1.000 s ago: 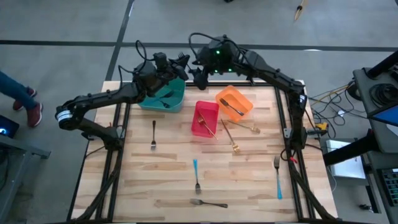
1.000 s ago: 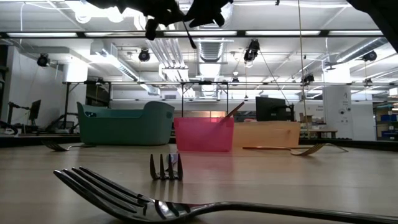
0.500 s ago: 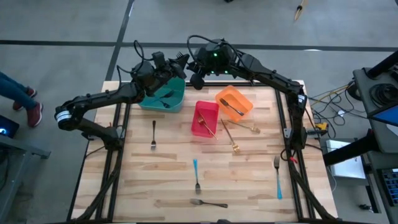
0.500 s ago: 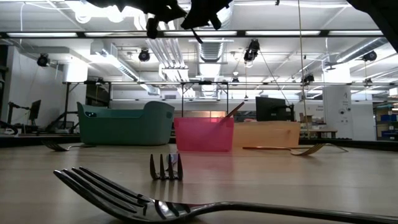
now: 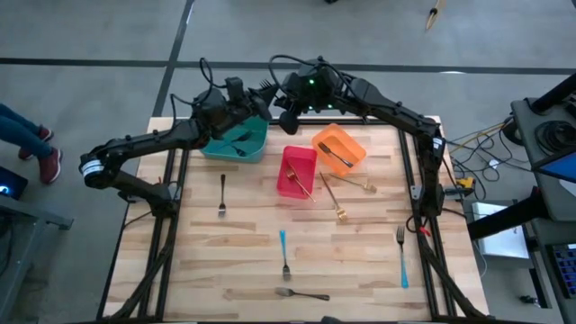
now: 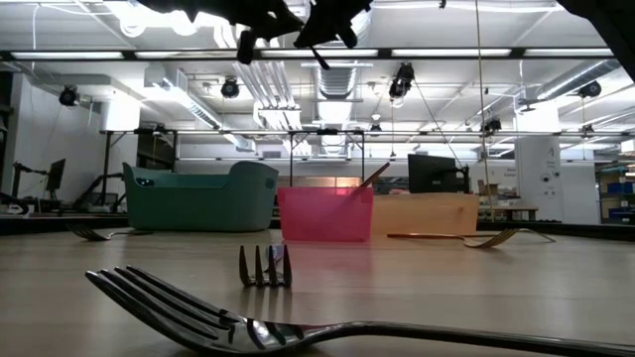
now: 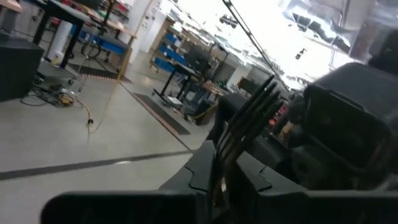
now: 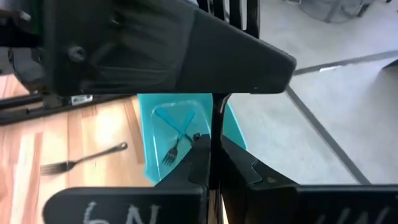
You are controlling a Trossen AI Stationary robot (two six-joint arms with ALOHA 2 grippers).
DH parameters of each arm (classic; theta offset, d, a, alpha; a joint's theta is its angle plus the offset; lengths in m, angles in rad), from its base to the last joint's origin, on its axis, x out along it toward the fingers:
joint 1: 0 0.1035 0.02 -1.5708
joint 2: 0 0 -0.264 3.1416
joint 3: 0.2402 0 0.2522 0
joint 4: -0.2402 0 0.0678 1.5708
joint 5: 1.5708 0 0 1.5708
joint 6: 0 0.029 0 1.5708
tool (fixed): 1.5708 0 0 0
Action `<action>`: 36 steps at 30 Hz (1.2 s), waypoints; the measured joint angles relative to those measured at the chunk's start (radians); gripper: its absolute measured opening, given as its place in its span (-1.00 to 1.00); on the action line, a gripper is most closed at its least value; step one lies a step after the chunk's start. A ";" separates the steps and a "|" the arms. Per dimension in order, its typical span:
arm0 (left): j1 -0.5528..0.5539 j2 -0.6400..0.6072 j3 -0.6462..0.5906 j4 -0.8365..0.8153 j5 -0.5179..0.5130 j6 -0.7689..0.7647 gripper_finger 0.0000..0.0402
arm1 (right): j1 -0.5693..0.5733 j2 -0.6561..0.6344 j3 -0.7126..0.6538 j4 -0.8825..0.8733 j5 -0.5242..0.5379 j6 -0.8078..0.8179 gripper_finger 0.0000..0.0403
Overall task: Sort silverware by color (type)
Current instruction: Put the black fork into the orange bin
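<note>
While both arms hang up high at the far edge of the table, we see the left gripper (image 5: 255,101) and right gripper (image 5: 286,99) nearly nose to nose, with one dark fork (image 5: 265,88) between them. Its prongs stick up past the left gripper's fingers (image 7: 205,171), which are clamped on it. The right gripper's fingers (image 8: 208,158) are pinched tight on the thin handle (image 8: 216,121) of that same fork, so both have hold of it.

Right below the pair sits the teal bin (image 5: 257,144) with two blue-handled forks (image 8: 176,134) crossed inside. Just beside the right gripper are the orange bin (image 5: 355,144) and the red bin (image 5: 286,175), each with a fork in it. The rest of the forks lie on the table (image 5: 360,261), well away from both grippers.
</note>
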 joint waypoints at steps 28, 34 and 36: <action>0.005 -0.128 0.000 -0.420 0.054 0.114 0.31 | -0.309 0.123 -0.032 -0.801 -0.235 -0.025 -0.96; 0.005 -0.136 0.000 -0.429 0.053 0.101 0.31 | -0.327 0.146 -0.175 -0.792 -0.263 0.035 -0.96; 0.005 -0.137 0.000 -0.429 0.053 0.087 0.31 | -0.332 0.139 -0.241 -0.796 -0.264 0.038 -0.96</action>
